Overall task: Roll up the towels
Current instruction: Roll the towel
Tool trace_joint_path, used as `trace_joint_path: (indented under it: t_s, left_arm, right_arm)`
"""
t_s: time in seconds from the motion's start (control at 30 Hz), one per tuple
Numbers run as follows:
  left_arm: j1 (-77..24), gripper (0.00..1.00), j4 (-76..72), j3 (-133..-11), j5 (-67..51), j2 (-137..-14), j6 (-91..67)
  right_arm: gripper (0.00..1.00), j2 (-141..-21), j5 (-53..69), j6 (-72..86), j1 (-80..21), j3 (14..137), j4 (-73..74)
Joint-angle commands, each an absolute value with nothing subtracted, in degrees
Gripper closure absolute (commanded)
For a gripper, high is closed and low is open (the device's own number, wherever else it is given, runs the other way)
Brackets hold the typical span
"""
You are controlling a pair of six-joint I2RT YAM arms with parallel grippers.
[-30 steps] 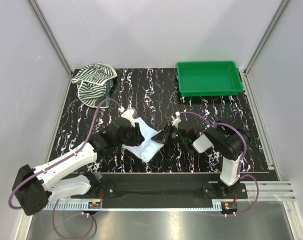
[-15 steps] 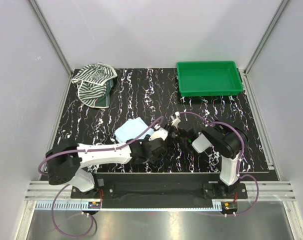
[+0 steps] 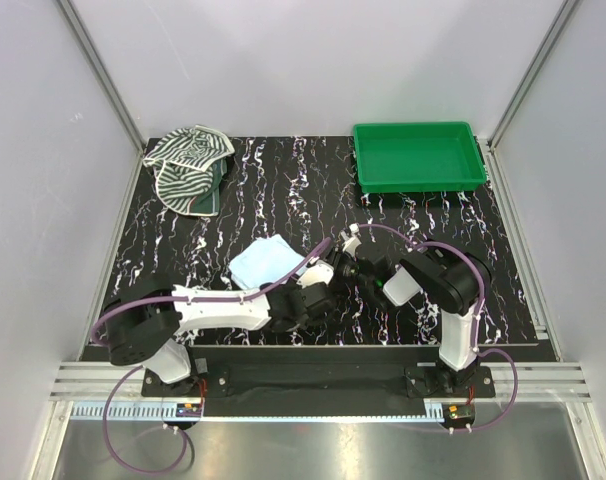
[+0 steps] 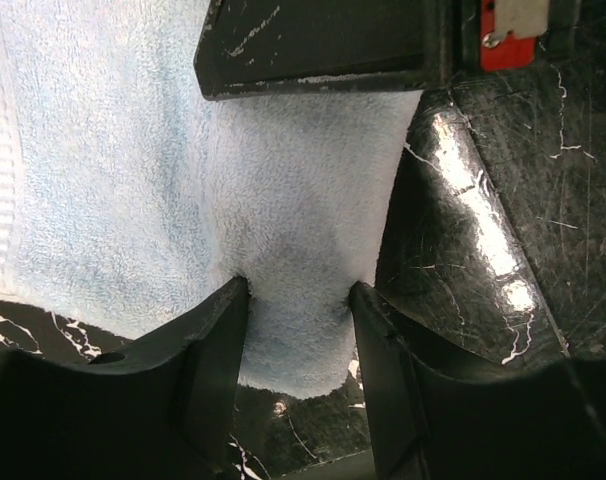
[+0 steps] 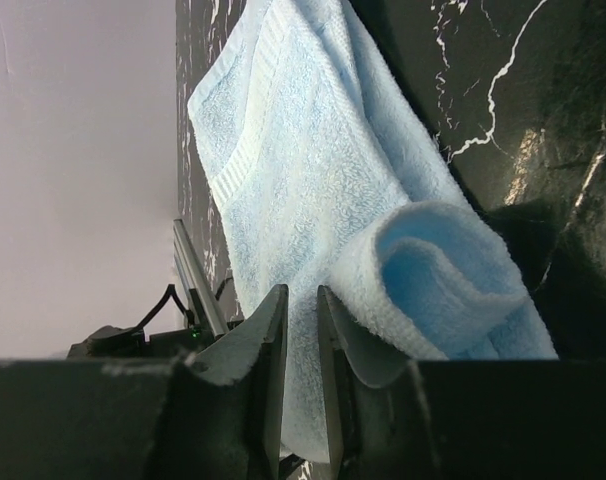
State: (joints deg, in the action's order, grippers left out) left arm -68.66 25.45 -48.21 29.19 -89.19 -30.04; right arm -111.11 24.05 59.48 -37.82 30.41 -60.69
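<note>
1. The left arm is being held low and stretched along the near edge of the table, from the near left corner towards the middle.
2. The right arm is being kept bent at its elbow near the near right corner, with its wrist pointing to the left.
3. The left gripper and the right gripper are being brought just beside each other, close to the middle of the near edge.
4. The pale blue towel is being pinched by the left gripper; a bunch of the cloth is being squeezed between its two fingers.
5. In the right wrist view, the right gripper is being held with a very narrow gap, and an edge of the pale blue towel is being gripped in it. One corner of the cloth is being curled into a loop beside the fingers.
6. Two towels are being counted: the pale blue towel near the middle of the near edge, and the striped towel, crumpled at the far left corner.
7. One green tray is being seen at the far right corner.
</note>
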Motion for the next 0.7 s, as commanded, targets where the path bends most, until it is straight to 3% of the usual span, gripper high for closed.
trace_joint_path:
  t_s: [0.0, 0.1, 0.23, 0.47, 0.57, 0.67]
  left_arm:
    - [-69.1, 0.5, 25.7, -45.0, 28.5, -89.3, -32.8]
    - [-69.7, 0.48, 26.7, -45.0, 28.1, -88.9, -34.4]
    - [-70.3, 0.39, 28.4, -44.5, 27.4, -89.3, -36.5]
    - [-71.3, 0.38, 31.6, -45.4, 26.5, -92.5, -40.9]
    - [-71.5, 0.39, 33.6, -47.2, 28.0, -95.4, -42.3]
    - [-71.5, 0.53, 35.1, -48.0, 29.6, -97.0, -43.0]
  right_arm:
    - [0.74, -114.2, 22.2, 57.0, -38.6, 29.3, -52.8]
    - [0.74, -114.1, 22.1, 57.2, -38.6, 29.3, -52.7]
    - [0.71, -113.5, 22.1, 56.9, -38.6, 29.8, -51.1]
    - [0.7, -111.0, 21.3, 55.1, -38.6, 31.0, -46.6]
    - [0.7, -110.4, 21.2, 54.7, -38.5, 31.6, -45.3]
    - [0.69, -109.6, 21.2, 53.7, -38.2, 32.1, -43.2]
